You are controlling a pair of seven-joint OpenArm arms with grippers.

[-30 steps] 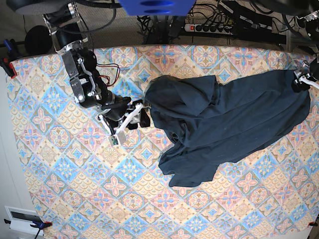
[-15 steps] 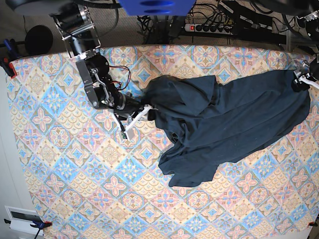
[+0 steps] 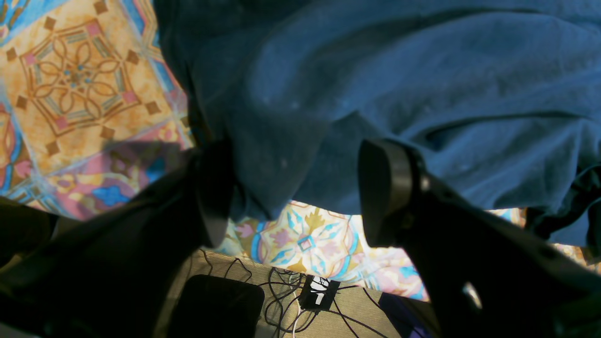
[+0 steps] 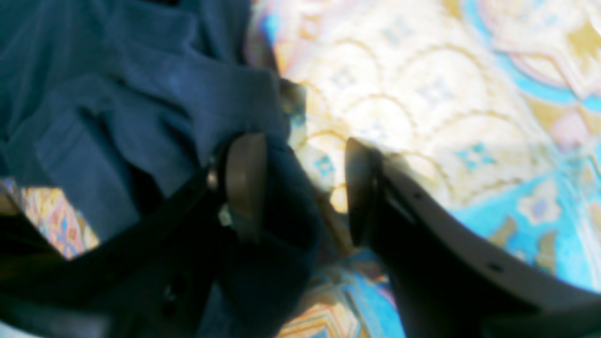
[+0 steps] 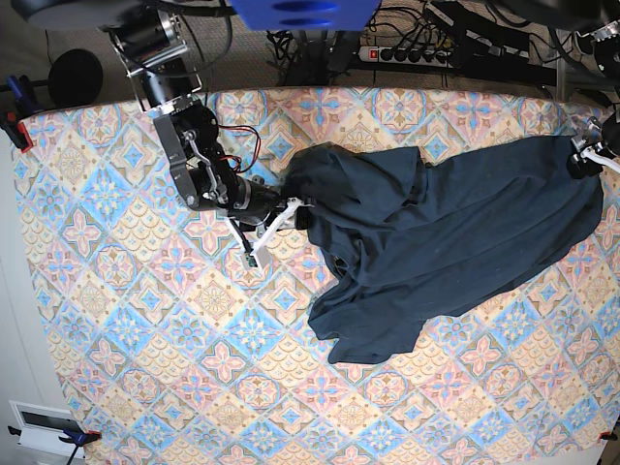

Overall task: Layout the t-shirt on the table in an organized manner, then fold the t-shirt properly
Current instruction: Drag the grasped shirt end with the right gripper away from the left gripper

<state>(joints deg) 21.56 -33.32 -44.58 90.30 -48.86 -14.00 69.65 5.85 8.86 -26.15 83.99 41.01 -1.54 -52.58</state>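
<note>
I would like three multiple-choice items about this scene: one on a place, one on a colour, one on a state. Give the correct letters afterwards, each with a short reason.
1. Where is the right gripper?
A. at the t-shirt's edge
B. over bare table, far from the cloth
C. off the table

2. What colour is the t-shirt?
A. red
B. dark navy blue
C. white

3. How does the t-shirt lie on the table?
A. folded into a neat square
B. rumpled and partly bunched
C. hanging on a hanger

Answers:
1 A, the base view shows its tips at the garment's edge.
2 B, it is navy in every view.
3 B, wrinkles and bunched cloth are visible.
</note>
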